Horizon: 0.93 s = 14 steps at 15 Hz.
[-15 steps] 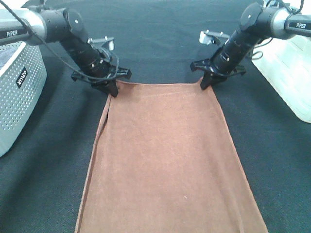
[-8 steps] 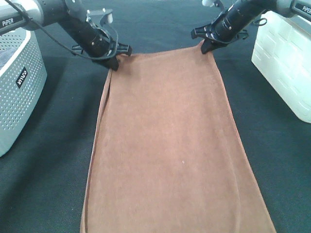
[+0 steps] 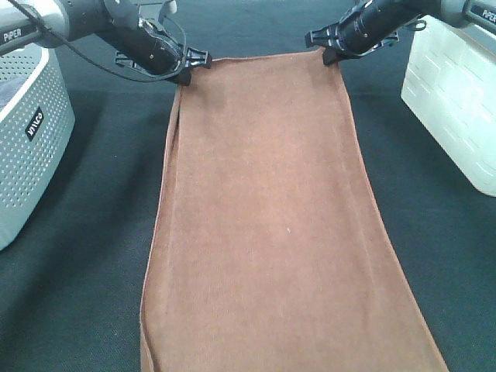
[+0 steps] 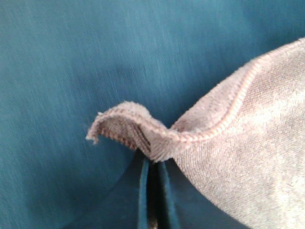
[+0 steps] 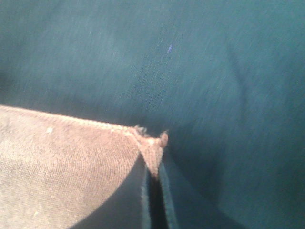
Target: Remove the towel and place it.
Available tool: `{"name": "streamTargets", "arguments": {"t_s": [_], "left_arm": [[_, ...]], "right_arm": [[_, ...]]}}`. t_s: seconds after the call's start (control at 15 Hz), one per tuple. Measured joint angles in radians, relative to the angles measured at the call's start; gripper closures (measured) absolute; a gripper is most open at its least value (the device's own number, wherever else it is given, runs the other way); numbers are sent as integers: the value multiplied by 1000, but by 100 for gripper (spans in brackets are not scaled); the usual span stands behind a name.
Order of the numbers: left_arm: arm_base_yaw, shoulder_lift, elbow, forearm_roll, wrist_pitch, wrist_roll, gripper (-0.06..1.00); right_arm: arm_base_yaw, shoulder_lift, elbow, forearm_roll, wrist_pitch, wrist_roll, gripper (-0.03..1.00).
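Observation:
The long brown towel (image 3: 267, 209) lies stretched over the black table covering and runs from the far middle to the near edge. My left gripper (image 3: 184, 75) is shut on its far left corner. My right gripper (image 3: 328, 56) is shut on its far right corner. The left wrist view shows the pinched corner (image 4: 143, 136) folded over between the fingers. The right wrist view shows the other corner (image 5: 151, 145) clamped at its tip. The far edge is taut between the grippers. The white tag does not show.
A grey perforated basket (image 3: 27, 132) stands at the left. A white plastic container (image 3: 457, 101) stands at the right. The black table covering (image 3: 85, 232) lies on both sides of the towel.
Both grippers have moved away toward the far side, drawing the towel with them. The towel's far edge has shifted farther up the table and the cloth has stretched longer.

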Motion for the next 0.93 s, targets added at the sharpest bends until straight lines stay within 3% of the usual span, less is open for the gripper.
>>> {"name": "streamTargets", "arguments": {"t_s": [0.93], "left_arm": [[0, 84, 0, 6, -229, 26, 93]], "right_arm": [[0, 81, -2, 20, -177, -18, 97]]}}
